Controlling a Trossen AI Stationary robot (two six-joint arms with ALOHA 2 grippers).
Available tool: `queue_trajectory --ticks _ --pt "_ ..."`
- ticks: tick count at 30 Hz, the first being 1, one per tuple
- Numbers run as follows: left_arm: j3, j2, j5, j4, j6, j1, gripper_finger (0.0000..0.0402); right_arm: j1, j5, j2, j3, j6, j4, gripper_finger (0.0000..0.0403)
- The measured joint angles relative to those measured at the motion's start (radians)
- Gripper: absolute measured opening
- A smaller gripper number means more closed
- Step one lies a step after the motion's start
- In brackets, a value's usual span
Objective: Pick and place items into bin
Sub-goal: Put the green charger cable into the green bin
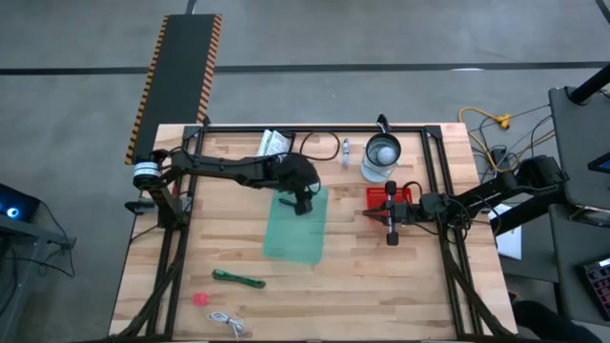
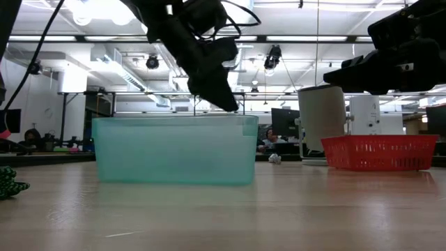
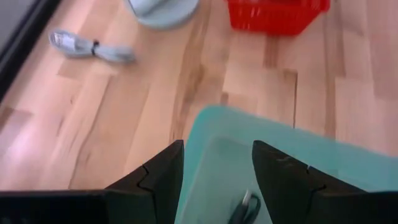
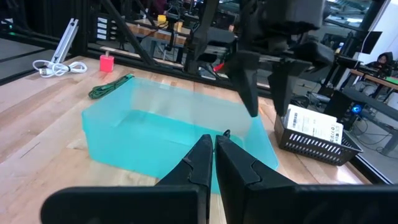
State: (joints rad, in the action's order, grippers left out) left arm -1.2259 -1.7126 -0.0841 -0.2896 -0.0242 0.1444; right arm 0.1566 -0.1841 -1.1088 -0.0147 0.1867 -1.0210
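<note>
Pale wooden table (image 1: 381, 276) inside a dark frame, an open workshop hall with ceiling lamps behind; teal bin (image 1: 296, 224) at centre, red basket (image 1: 389, 197) and glass jug (image 1: 382, 152) to its right; green cord (image 1: 237, 278), pink bit (image 1: 200, 298) and white cable (image 1: 227, 323) loose at near left, white packets (image 1: 274, 143) at far edge. Left gripper (image 1: 299, 203) reaching over the bin's far end, fingers apart and empty above a black pen (image 3: 242, 208) lying inside; right gripper (image 1: 391, 232) above the basket, pointing at the bin, fingers together.

A lab or workshop hall: exposed ceiling ducts (image 2: 132, 77), strip lights (image 2: 293, 38), monitors (image 2: 284, 120) behind the wooden table (image 1: 381, 276).
</note>
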Motion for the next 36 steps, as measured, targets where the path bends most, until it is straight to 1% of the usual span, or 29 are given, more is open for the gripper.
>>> queue_trajectory --ticks 2,7,16,25,28,33,36 --pt "0.0 0.0 0.0 0.03 -0.006 0.0 0.0174 0.0 0.0 0.0 0.0 0.0 0.0 0.0009" --pt "0.006 0.0 -0.001 0.096 -0.1 0.001 0.0174 0.0 0.0 0.0 0.0 0.001 0.0 0.0009" --pt "0.04 -0.002 -0.003 0.176 -0.101 0.014 0.0174 0.0 0.0 0.0 0.0 0.004 0.0 0.0009" --pt "0.067 -0.002 -0.004 0.176 -0.097 0.041 0.0174 0.0 0.0 0.0 0.0 0.004 0.0 0.0009" --pt "0.067 -0.003 -0.003 0.178 -0.097 0.05 0.0174 0.0 0.0 0.0 0.0 0.006 0.0 0.0009" --pt "0.067 -0.003 -0.002 0.259 -0.096 0.072 0.0174 0.0 0.0 0.0 0.0 0.008 0.0 0.0009" --pt "0.046 -0.003 0.004 0.27 -0.095 0.087 0.0174 0.0 0.0 0.0 0.0 0.008 0.0 0.0009"
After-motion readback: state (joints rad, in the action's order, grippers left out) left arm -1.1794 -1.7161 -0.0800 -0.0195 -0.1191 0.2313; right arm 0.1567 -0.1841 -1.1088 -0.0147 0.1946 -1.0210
